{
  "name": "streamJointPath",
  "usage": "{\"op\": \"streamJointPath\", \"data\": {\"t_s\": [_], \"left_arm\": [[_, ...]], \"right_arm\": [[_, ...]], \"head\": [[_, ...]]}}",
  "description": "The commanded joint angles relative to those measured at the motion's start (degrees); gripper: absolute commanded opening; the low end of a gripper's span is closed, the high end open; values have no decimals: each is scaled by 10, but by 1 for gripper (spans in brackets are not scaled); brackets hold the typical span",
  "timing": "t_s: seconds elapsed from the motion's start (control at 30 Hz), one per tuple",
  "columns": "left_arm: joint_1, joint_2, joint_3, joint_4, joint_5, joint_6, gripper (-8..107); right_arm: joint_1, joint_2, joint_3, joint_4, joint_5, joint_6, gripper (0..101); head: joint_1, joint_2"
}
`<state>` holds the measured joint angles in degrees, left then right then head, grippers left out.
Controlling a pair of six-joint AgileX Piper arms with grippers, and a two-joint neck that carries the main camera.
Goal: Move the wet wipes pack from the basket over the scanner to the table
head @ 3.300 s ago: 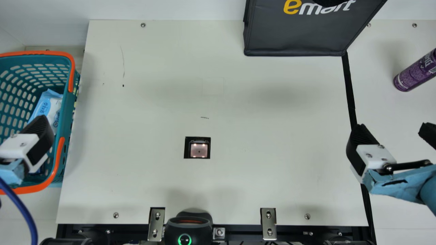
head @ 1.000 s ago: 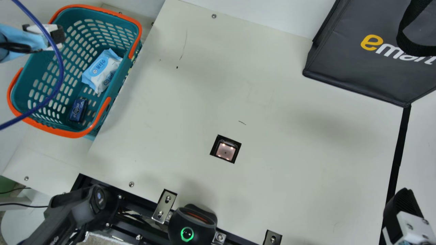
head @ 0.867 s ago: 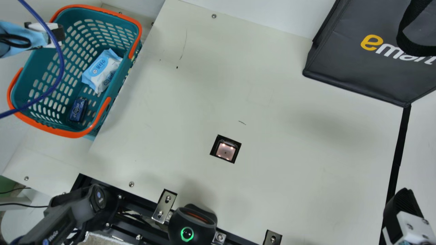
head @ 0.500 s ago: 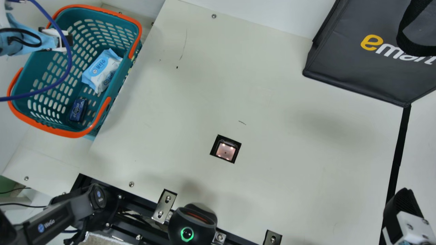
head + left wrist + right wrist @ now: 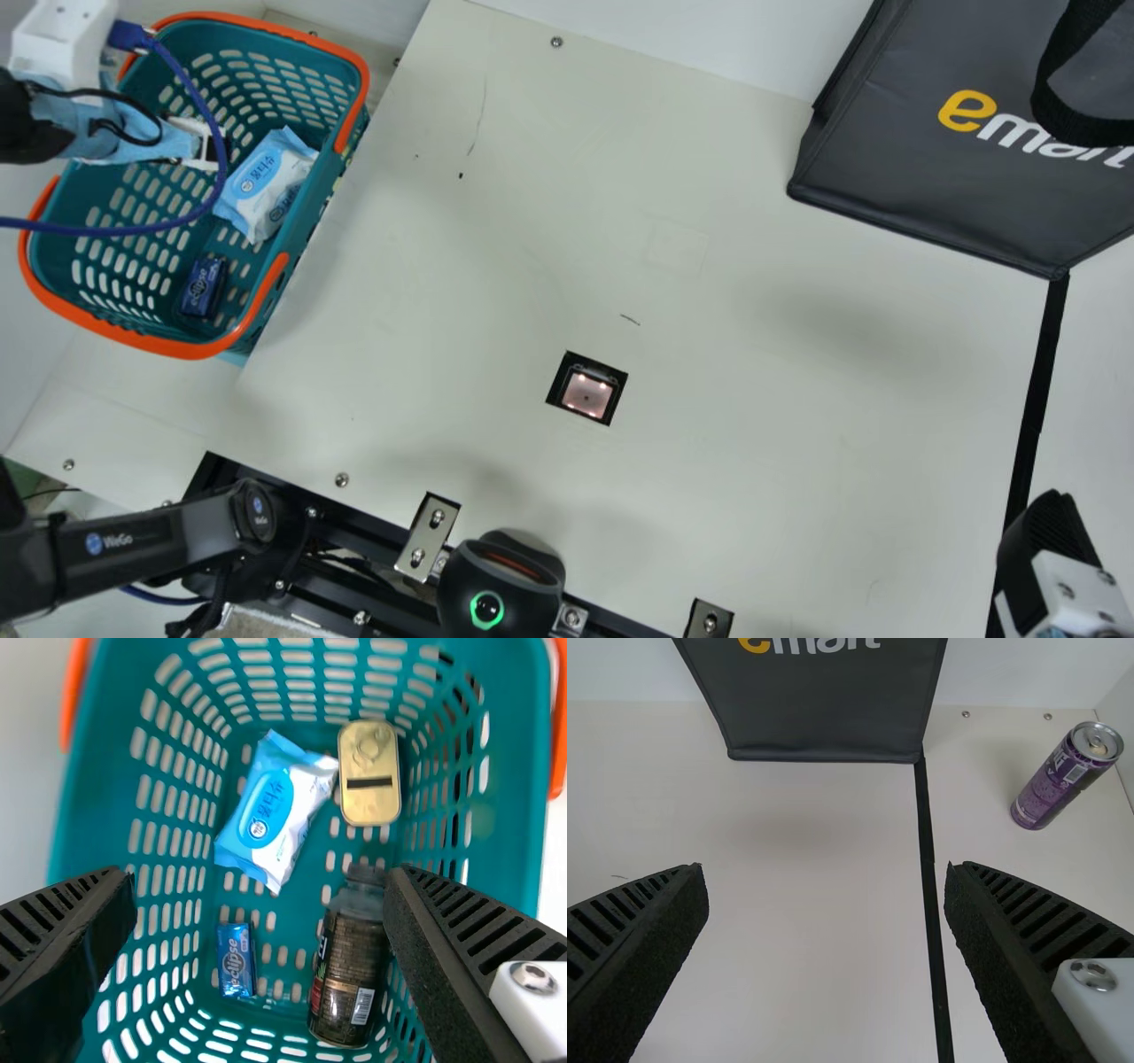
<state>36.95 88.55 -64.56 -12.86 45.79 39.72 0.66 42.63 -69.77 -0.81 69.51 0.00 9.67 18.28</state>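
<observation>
Main view: one teal basket (image 5: 354,58) with orange handles, at the left side of the table (image 5: 753,443), containing one wet wipes pack (image 5: 270,182) and one small blue box (image 5: 204,286). Left gripper (image 5: 221,149), over the basket, near the pack. Scanner (image 5: 587,392), set into the table. Dark bag (image 5: 930,168), upper right. Right gripper (image 5: 1052,532), lower right.

Left wrist view: fingers wide apart; pack lying in the basket, beside a gold tin (image 5: 369,802) and near a brown bottle (image 5: 348,983) (dark cap).

Right wrist view: fingers wide apart; one purple can (image 5: 1054,784).
</observation>
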Motion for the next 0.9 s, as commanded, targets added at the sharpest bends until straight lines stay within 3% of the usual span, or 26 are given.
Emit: {"op": "streamJointPath", "data": {"t_s": [0.0,0.47,0.87], "left_arm": [[-1,15,2,2,-5,9,90],[-11,95,17,23,-43,36,90],[-11,130,38,41,-41,26,90]], "right_arm": [[0,0,0,0,0,0,95],[0,0,0,0,0,0,95],[0,0,0,0,1,0,95]], "head": [[-17,1],[-17,1],[-17,1]]}}
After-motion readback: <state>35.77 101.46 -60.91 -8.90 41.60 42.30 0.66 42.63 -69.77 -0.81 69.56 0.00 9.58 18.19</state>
